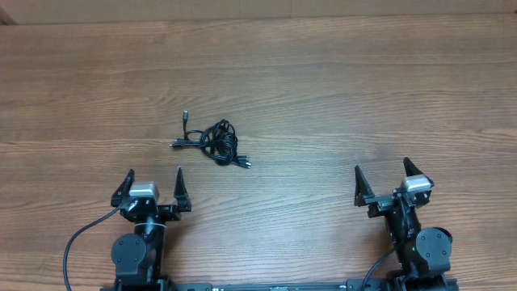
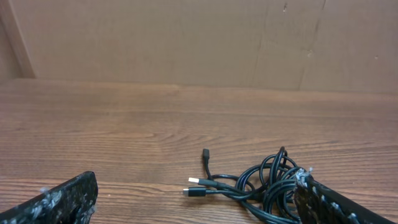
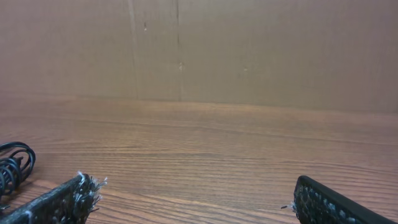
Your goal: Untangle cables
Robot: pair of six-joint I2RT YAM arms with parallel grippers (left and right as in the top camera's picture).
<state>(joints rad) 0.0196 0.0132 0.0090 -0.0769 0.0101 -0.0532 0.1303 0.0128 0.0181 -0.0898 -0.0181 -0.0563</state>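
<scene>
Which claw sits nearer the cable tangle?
The left claw; the cables lie just ahead of it. The right claw stands well off to the side.

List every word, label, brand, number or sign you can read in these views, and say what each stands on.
None: no readable text in any view.
The cables, the left hand, the right hand, the wooden table and the cardboard wall show no lettering, label or number.
Any marking on the cables' plugs is too small to make out.
</scene>
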